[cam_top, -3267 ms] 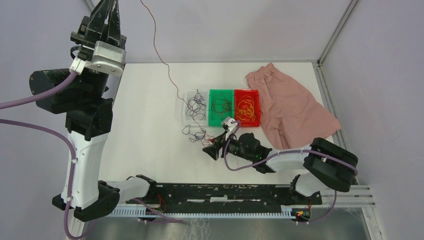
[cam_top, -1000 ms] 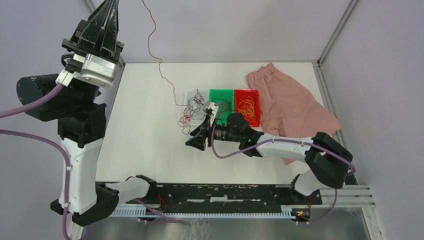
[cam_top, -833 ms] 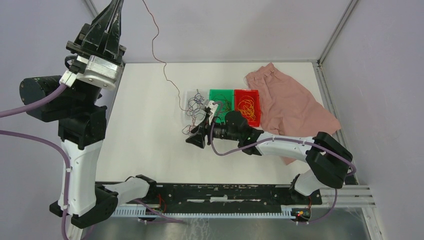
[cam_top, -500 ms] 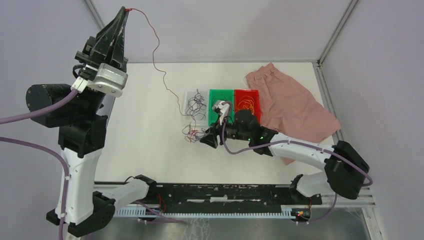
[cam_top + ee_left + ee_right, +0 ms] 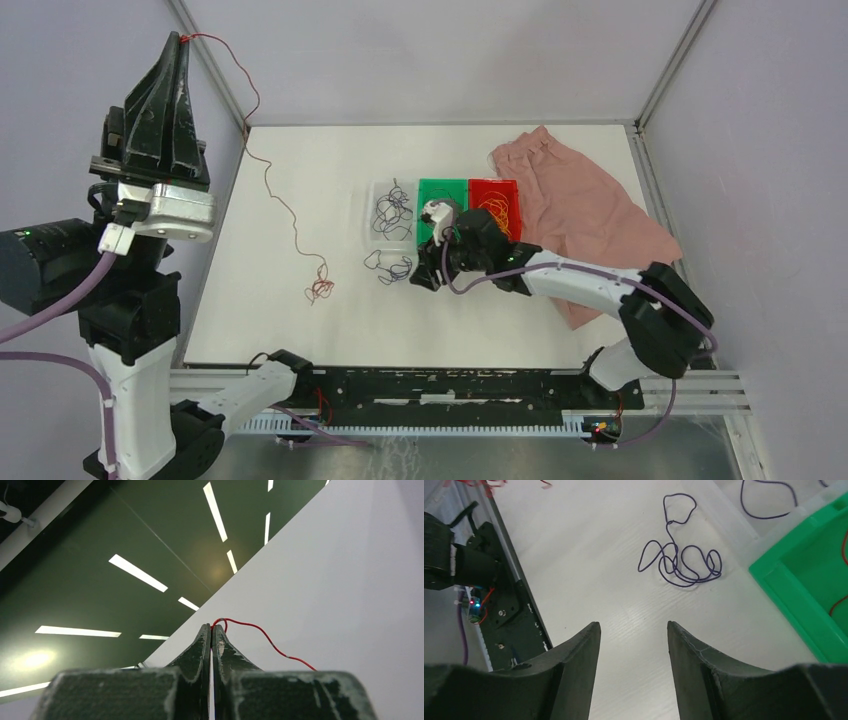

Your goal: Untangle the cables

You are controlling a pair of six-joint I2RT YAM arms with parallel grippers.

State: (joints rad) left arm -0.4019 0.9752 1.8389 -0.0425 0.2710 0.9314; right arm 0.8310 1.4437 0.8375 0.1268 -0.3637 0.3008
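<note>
My left gripper [image 5: 178, 40] is raised high at the far left, shut on the end of a thin red cable [image 5: 268, 178] that hangs down to a small curled heap [image 5: 319, 289] on the white table. In the left wrist view the red cable [image 5: 260, 632] leaves the pinched fingertips [image 5: 210, 628]. My right gripper [image 5: 424, 278] stands open and empty low over the table, just right of a loose dark purple cable [image 5: 390, 266]; the right wrist view has that purple cable [image 5: 681, 562] ahead of the gripper [image 5: 634, 626].
Three small trays sit mid-table: a clear one [image 5: 375, 228] with purple cables, a green one [image 5: 428, 186] and a red one [image 5: 498, 185] with orange-yellow cables. A pink cloth [image 5: 580, 215] lies at the right. Grey walls enclose the table.
The left gripper swung left with the red cable, which came free of the purple tangle; its tail now lies left of it. The right gripper barely moved and is still next to the purple cable.
</note>
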